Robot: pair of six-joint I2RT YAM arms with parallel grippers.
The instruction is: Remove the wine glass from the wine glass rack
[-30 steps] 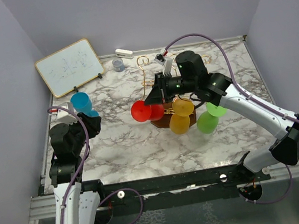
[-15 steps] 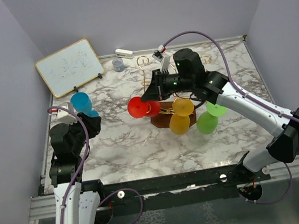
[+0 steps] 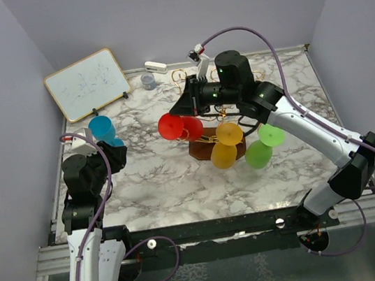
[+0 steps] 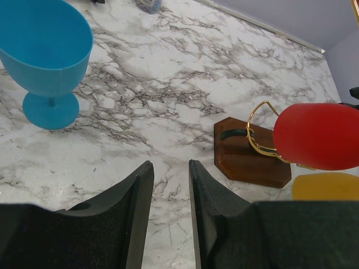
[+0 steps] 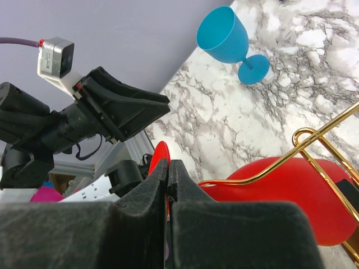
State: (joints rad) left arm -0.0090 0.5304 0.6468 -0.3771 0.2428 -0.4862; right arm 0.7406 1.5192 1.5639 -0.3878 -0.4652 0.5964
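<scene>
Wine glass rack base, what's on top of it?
From the left wrist view, a gold wire loop and a black ring sit on the wooden base. The red glass covers the base's right corner and the rest of the wire.

The tabletop (image 3: 151, 181) looks like smooth white stone with grey veins and a soft shine. The wine glass rack (image 4: 247, 162) has thin gold wire that gleams like metal, on a smooth dark brown wood base. The red wine glass (image 4: 317, 137) and the blue glass (image 4: 47, 45) by the left edge look like smooth, dull plastic. The left gripper (image 4: 170, 174) has black, dull, grainy fingers (image 4: 134, 218).
</scene>
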